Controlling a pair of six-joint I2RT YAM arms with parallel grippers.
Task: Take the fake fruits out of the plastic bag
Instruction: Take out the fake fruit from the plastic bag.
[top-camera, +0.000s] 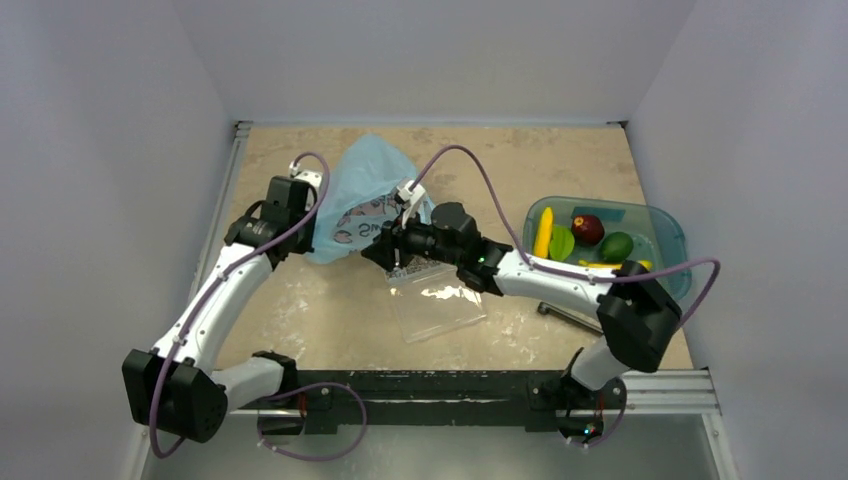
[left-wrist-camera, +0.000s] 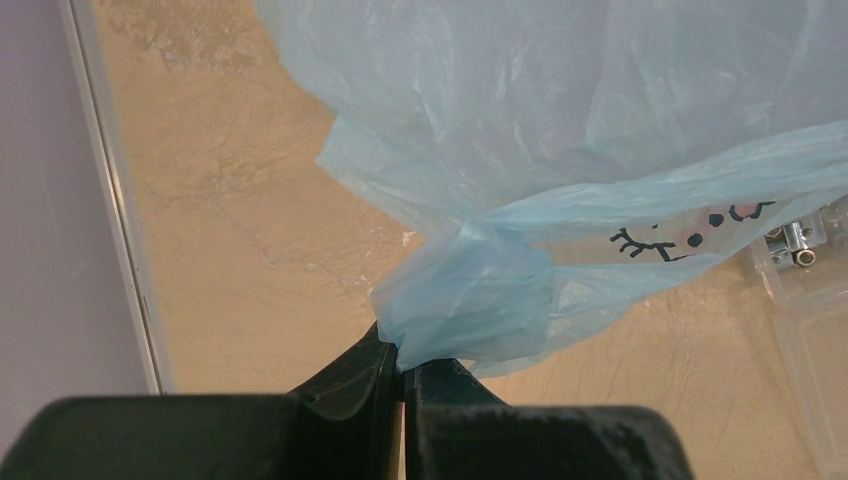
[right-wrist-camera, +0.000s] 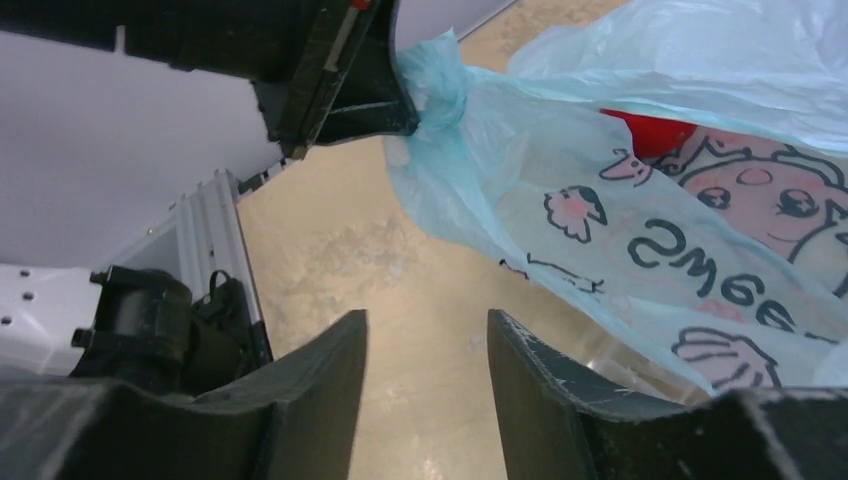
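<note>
Pinching a bunched corner of the thin crinkly light-blue plastic bag (left-wrist-camera: 560, 120) in the left gripper (left-wrist-camera: 403, 365), jaws clamped on it. Hovering the right gripper (right-wrist-camera: 425, 350) just beside the bag, jaws partly apart, gripping nothing. Showing one red round plastic fruit (right-wrist-camera: 648, 133) through the film; lying well apart in the translucent teal tray (top-camera: 662, 216), other glossy toy fruits (top-camera: 588, 228).

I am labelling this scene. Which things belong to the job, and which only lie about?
Belong: thin light-blue plastic bag; red plastic fruit inside it; glossy plastic toy fruits in the translucent teal oval tray.
Lying about: clear rectangular plastic box; small dark metal tool.
</note>
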